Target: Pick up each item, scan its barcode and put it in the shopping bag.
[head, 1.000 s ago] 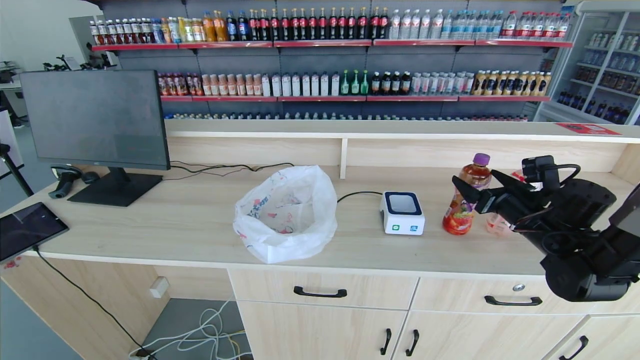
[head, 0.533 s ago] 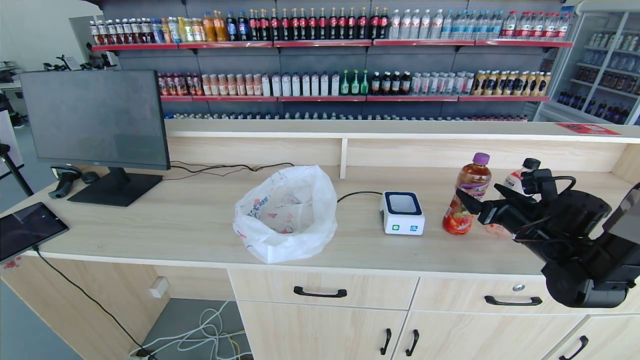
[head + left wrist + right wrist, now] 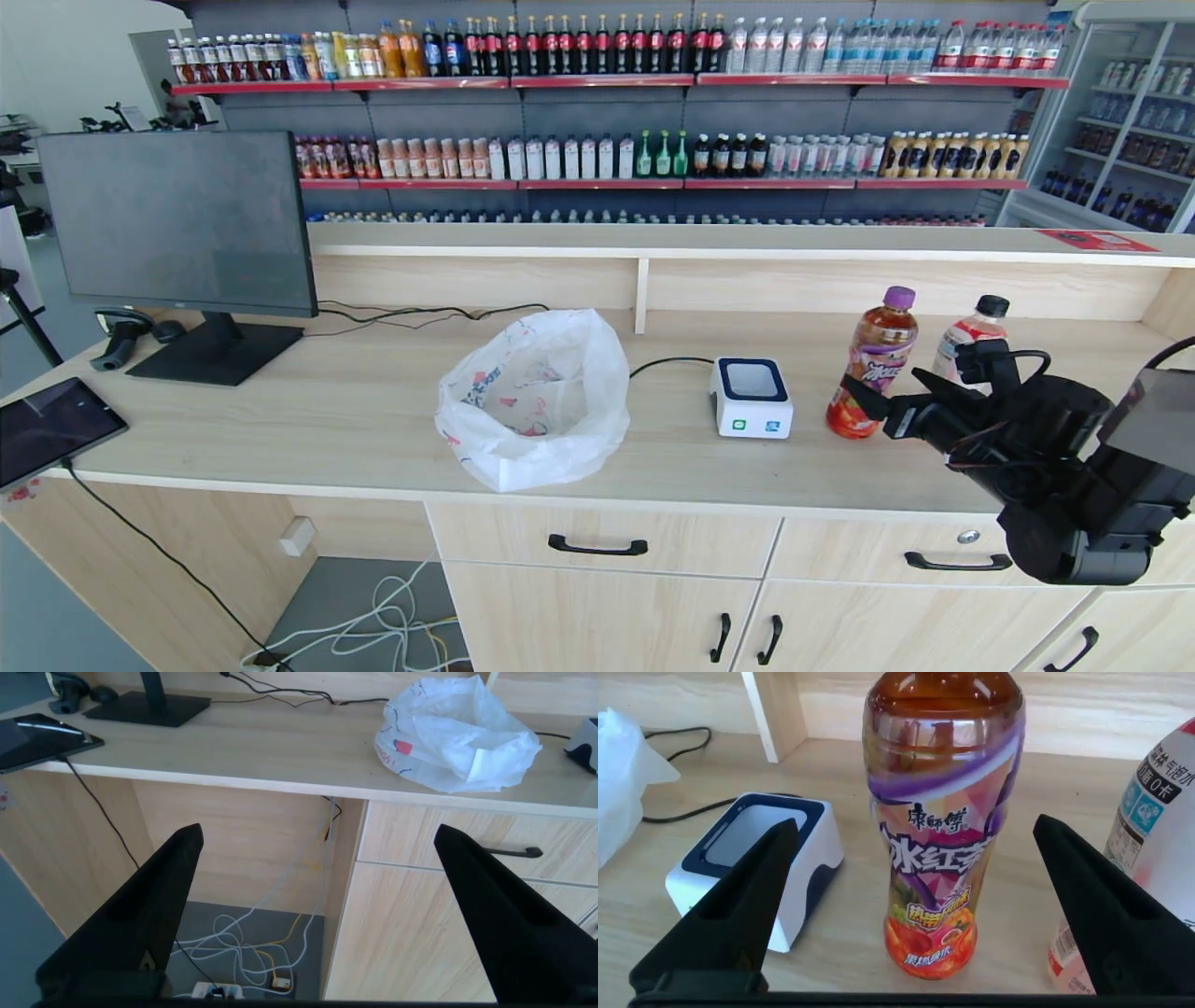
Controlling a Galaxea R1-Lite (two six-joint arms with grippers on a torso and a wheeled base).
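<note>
A tea bottle with a purple cap [image 3: 874, 362] [image 3: 945, 831] stands on the wooden counter [image 3: 355, 411], right of the white barcode scanner [image 3: 752, 397] [image 3: 752, 882]. A black-capped bottle with a white label [image 3: 971, 338] [image 3: 1162, 821] stands just right of it. My right gripper [image 3: 889, 397] [image 3: 915, 826] is open, low over the counter. It points at the purple-capped bottle, which is centred just beyond the fingertips. The white shopping bag [image 3: 532, 397] [image 3: 458, 733] sits open left of the scanner. My left gripper [image 3: 318, 831] is open and empty, below counter height in front of the cabinets.
A monitor [image 3: 177, 224] stands at the counter's left, with a tablet [image 3: 51, 425] at the front left corner. A raised ledge [image 3: 747, 245] runs along the back. Cables [image 3: 271, 943] lie on the floor under the counter. Drawers [image 3: 597, 541] face me.
My right gripper has come down and moved slightly to the left, uncovering the black-capped bottle behind it. Bottles, scanner and bag have stayed put.
</note>
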